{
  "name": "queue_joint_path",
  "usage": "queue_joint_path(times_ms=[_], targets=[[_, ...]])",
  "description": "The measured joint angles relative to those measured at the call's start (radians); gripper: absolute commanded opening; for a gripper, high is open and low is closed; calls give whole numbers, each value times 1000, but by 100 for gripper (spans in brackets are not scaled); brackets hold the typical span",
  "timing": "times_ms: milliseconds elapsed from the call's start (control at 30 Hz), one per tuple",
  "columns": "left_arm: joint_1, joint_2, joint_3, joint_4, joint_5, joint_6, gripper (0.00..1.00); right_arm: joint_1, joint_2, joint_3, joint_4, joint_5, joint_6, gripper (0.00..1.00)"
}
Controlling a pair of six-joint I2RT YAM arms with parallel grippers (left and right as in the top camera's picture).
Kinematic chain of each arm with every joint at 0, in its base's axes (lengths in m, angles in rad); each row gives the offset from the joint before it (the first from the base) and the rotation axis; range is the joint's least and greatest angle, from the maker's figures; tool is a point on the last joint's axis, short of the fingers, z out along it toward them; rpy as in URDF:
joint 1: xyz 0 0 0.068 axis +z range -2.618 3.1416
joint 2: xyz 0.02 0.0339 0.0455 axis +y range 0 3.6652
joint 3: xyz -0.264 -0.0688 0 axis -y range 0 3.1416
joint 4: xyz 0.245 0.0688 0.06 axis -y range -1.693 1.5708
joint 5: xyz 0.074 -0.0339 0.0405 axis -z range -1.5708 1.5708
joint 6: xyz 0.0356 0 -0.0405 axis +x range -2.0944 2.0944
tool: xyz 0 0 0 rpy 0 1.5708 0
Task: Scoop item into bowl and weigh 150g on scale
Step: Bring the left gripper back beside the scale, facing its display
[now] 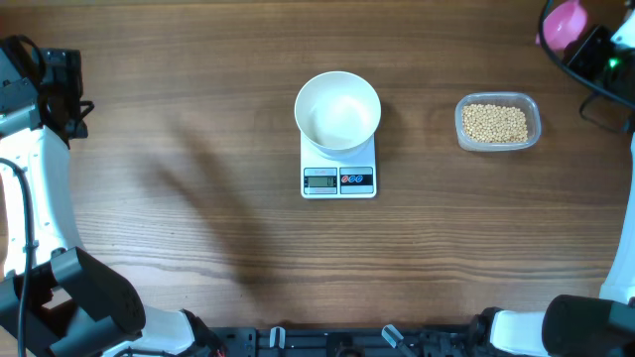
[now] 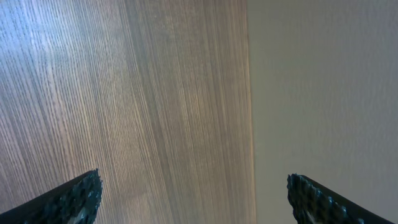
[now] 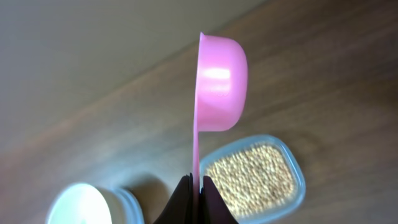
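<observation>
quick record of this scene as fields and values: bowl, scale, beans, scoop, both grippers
bowl: white, on the scale, looks empty
scale: mid-table, display on near edge
beans: in clear tub, right of the scale
scoop: pink, handle clamped in right gripper
left gripper: open, holding nothing, over table
right gripper: shut on scoop

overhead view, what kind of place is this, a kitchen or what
Likely a robot test bench, not a kitchen: a wooden table flanked by robot arms, with a scale, a bowl on it and a tub of beans.
</observation>
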Motion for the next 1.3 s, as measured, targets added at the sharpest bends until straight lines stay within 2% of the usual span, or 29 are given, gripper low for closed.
queue_joint_path(times_ms=[100,233,367,467,667,833,1167,1300], targets=[[-3,0,0,-1,38,14,100,0,15,0,-23,1,-91,4],[-39,0,0,-29,115,117,100,0,41,0,-44,2,-244,4],[-136,0,0,-90,167,254,100,0,59,0,-74,2,-397,4],[-251,0,0,-138,190,359,100,0,63,-1,-77,1,-443,4],[-425,0,0,-148,195,452,100,0,63,-2,-97,1,-428,4],[-488,0,0,-198,195,481,100,0,63,-2,-175,1,-378,4],[-518,0,0,-309,134,586,100,0,63,-3,-266,74,-326,4],[-517,0,0,-314,190,675,100,0,63,-3,-273,103,-323,4]])
